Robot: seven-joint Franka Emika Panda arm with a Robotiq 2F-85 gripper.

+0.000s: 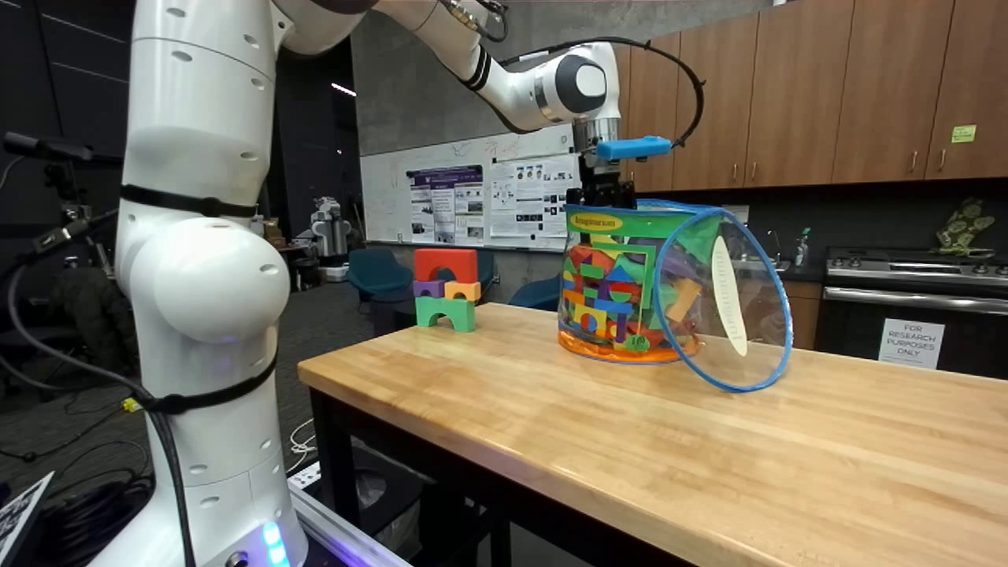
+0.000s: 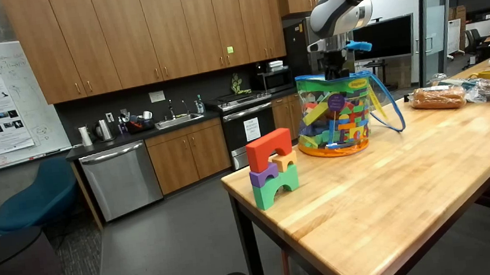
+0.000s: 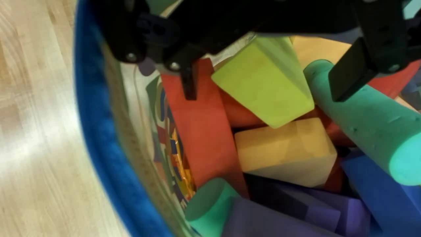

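While the gripper [image 3: 268,90] points down at the mouth of the transparent bag [image 1: 598,224], its jaws stand wide apart | yellow-green block [image 3: 264,82]: inside the bag, below the gap between them — how deep, I cannot tell | red block [image 3: 205,131]: under one jaw — green cylinder [image 3: 371,112]: under the other | block stack [image 2: 267,175]: on the table [image 1: 630,425]

Four stacked blocks [image 1: 453,287] are counted (one each in red, purple, orange and green). One clear bag [image 2: 335,151] is listed; inside, in the wrist view, two green cylinders [image 3: 371,121] and one yellow-green block [image 3: 263,87] are made out, the remaining blocks [image 3: 286,151] being too overlapped for tallying. One wooden table [image 1: 630,425], one oven [image 2: 235,131] and one microwave [image 2: 276,79] are recorded.
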